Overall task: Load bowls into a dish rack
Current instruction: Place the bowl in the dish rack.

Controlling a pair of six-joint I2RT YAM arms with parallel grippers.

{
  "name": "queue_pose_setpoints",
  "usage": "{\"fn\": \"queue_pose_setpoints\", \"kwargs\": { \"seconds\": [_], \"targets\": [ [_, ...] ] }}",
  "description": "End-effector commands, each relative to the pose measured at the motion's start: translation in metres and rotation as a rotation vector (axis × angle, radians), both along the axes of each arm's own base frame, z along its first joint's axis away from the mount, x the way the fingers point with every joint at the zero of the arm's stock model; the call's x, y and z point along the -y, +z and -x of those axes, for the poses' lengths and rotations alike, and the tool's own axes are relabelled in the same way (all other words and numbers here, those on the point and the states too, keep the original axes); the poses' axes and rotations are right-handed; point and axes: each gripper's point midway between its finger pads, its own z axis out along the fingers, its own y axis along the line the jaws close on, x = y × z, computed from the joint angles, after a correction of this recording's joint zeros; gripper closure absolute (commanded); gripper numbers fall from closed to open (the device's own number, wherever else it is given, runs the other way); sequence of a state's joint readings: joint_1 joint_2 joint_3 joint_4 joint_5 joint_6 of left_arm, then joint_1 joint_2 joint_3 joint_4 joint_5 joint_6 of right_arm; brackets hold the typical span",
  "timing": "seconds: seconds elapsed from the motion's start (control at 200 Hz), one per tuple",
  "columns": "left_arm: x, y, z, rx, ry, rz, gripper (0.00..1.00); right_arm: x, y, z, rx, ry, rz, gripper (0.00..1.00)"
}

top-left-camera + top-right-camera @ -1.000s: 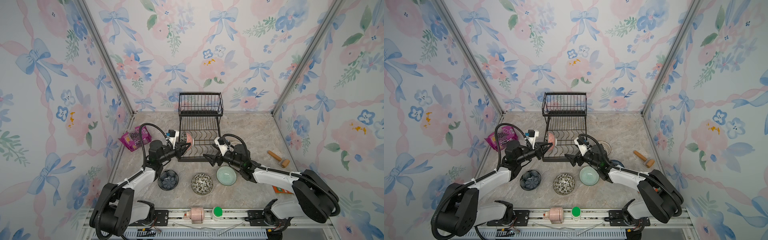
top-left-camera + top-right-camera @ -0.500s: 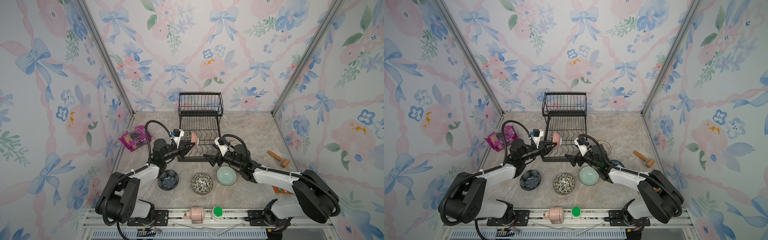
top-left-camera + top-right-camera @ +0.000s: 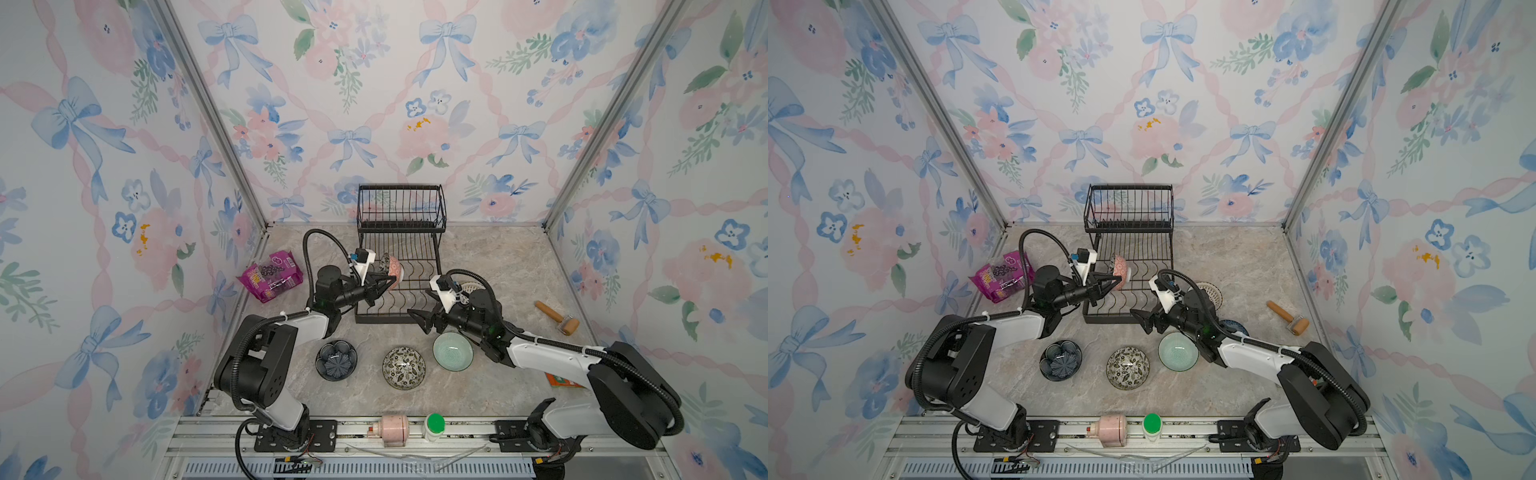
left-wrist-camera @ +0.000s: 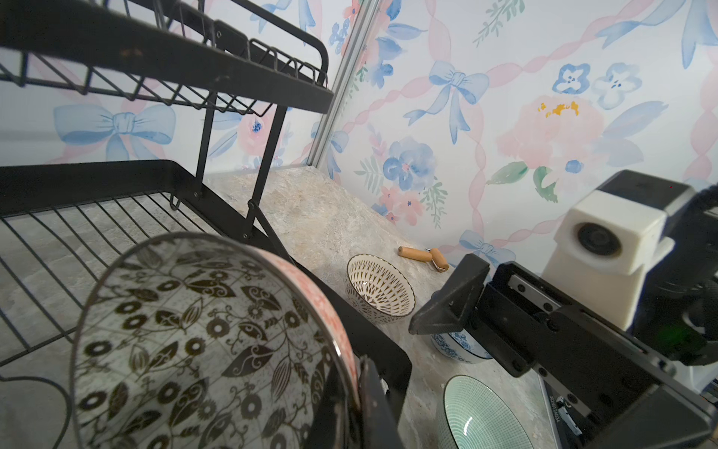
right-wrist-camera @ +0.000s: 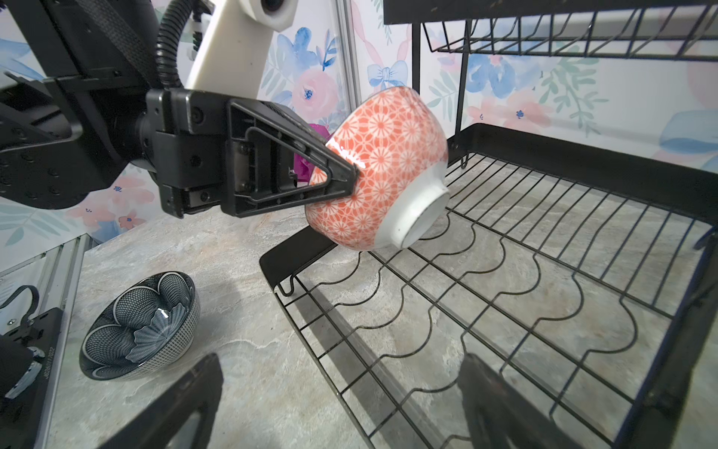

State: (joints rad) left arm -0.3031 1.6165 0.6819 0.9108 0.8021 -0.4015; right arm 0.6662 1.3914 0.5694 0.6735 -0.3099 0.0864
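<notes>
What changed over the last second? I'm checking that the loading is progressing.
The left pincer, shut on the pink bowl, carried it further in over the lower tier of the rack. Nothing was taken or let go. The right pincer stayed open and still by the rack's front; the blue bowl, floral bowl and mint bowl did not move.

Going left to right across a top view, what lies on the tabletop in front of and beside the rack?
purple snack bag → dark blue petal bowl → dark floral bowl → mint green bowl → wooden roller
</notes>
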Motion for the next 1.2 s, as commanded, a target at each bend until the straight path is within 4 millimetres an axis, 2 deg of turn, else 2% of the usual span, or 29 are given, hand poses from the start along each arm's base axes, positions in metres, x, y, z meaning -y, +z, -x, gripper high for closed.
{"fn": "queue_pose_setpoints", "kwargs": {
  "seconds": [0.0,0.025,0.04,0.205,0.47,0.775,1.195],
  "targets": [
    [-0.004,0.013,-0.015,0.055,0.004,0.027,1.00,0.001,-0.001,-0.001,0.005,0.007,0.004,0.04],
    [-0.005,0.008,-0.016,0.039,0.003,0.025,1.00,0.001,-0.002,-0.001,0.005,0.007,0.004,0.04],
    [-0.004,0.017,-0.022,0.062,0.003,0.031,1.00,0.001,-0.002,-0.001,0.004,0.007,0.004,0.04],
    [-0.005,0.010,-0.039,0.047,0.002,0.030,1.00,-0.001,-0.006,-0.001,-0.003,0.015,0.009,0.04],
    [-0.011,-0.012,-0.065,-0.042,-0.001,0.063,1.00,-0.002,-0.007,-0.001,-0.001,0.023,0.009,0.04],
    [-0.014,-0.025,-0.078,-0.095,0.017,0.081,1.00,-0.003,-0.006,0.001,0.001,0.032,0.008,0.04],
    [-0.016,-0.026,-0.090,-0.141,0.008,0.175,1.00,-0.004,-0.006,0.002,0.005,0.042,0.012,0.04]
  ]
}}
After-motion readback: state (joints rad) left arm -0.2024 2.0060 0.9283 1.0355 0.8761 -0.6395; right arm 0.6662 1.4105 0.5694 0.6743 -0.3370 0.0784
